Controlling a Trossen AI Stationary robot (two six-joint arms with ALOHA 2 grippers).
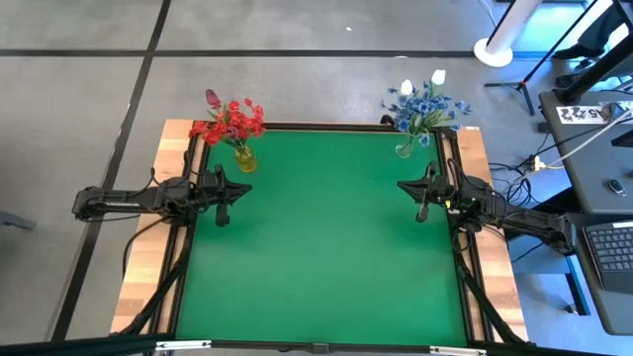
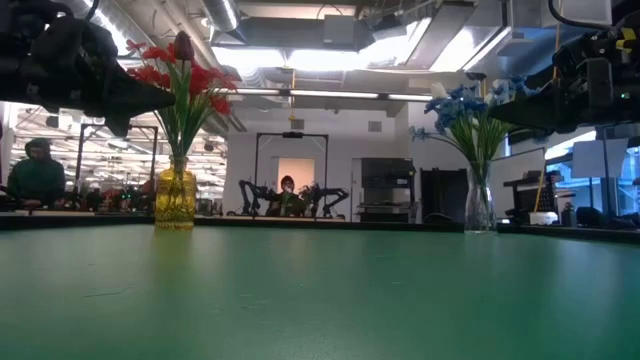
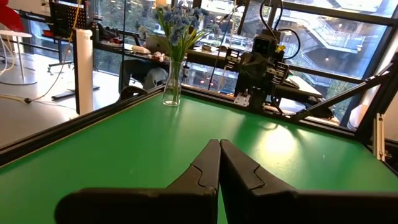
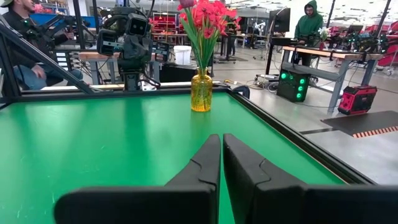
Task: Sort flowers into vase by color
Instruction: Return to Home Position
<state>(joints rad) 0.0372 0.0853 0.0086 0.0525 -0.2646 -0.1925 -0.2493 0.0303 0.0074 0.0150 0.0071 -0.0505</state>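
Red blossom clusters and a dark red-pink tulip bud (image 1: pixel 229 120) stand with their stems in a yellow glass vase (image 1: pixel 244 158) at the table's far left corner. Blue blossom clusters and white tulip buds (image 1: pixel 425 102) stand in a clear glass vase (image 1: pixel 404 148) at the far right corner. My left gripper (image 1: pixel 244 192) rests shut at the left edge of the green mat, pointing level toward the right. My right gripper (image 1: pixel 402 185) rests shut at the right edge, pointing level toward the left. Neither holds anything.
The green mat (image 1: pixel 326 237) lies bare between the two arms, framed by a dark rail (image 1: pixel 326 128). Beyond the table stand a white pole base (image 1: pixel 493 49), a desk with a keyboard (image 1: pixel 613 247), and people at benches (image 4: pixel 308 25) in the room behind.
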